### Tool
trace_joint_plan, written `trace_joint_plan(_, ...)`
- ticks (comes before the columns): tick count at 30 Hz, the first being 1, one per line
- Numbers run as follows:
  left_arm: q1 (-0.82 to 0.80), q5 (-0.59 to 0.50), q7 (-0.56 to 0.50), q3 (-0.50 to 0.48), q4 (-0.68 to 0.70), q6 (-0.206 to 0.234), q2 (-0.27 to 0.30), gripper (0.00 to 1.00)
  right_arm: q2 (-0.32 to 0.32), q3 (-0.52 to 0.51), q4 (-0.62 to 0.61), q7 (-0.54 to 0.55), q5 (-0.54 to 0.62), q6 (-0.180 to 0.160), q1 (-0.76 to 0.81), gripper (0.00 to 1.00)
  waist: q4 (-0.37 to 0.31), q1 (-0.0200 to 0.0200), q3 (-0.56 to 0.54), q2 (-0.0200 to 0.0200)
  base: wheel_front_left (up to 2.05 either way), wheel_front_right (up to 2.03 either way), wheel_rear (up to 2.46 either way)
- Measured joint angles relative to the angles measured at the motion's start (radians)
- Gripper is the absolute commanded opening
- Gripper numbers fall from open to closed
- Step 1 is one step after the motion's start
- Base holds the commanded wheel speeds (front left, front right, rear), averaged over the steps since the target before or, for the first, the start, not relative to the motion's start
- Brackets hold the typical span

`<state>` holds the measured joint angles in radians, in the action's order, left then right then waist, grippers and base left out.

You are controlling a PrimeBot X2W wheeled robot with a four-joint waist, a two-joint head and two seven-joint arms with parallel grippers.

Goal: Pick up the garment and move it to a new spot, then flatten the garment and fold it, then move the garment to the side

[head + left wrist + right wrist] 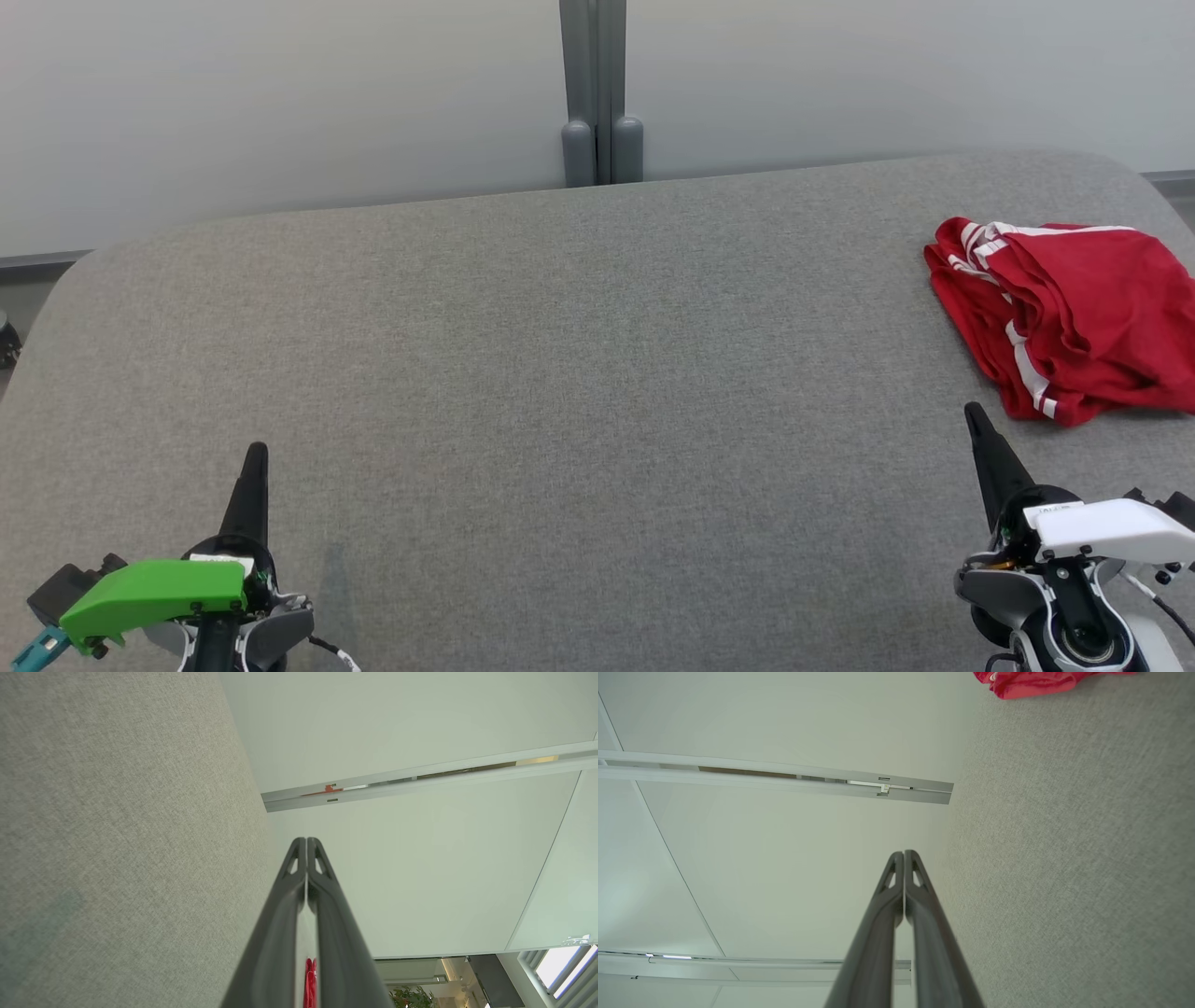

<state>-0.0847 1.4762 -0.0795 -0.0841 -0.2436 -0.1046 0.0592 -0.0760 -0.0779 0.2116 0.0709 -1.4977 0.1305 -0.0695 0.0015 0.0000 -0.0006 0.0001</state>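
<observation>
At right edge of grey table (560,373), folded red garment (1074,317), white-striped

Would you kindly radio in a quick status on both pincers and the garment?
Left pincer shut, empty. Right pincer shut, empty, just short of the red garment. Garment folded at the table right edge. Nothing lies between.
</observation>
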Motion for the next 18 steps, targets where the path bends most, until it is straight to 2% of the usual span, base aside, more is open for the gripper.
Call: trace_joint_plan(18, -0.015, 0.117, -0.033, -0.028, -0.001, -0.022, -0.008, 0.00, 0.007, -0.011, 0.029, 0.021, -0.117, 0.000, -0.029, 0.00, -0.001, 0.0000, 0.003, 0.0000, 0.00, 0.00, 0.00)
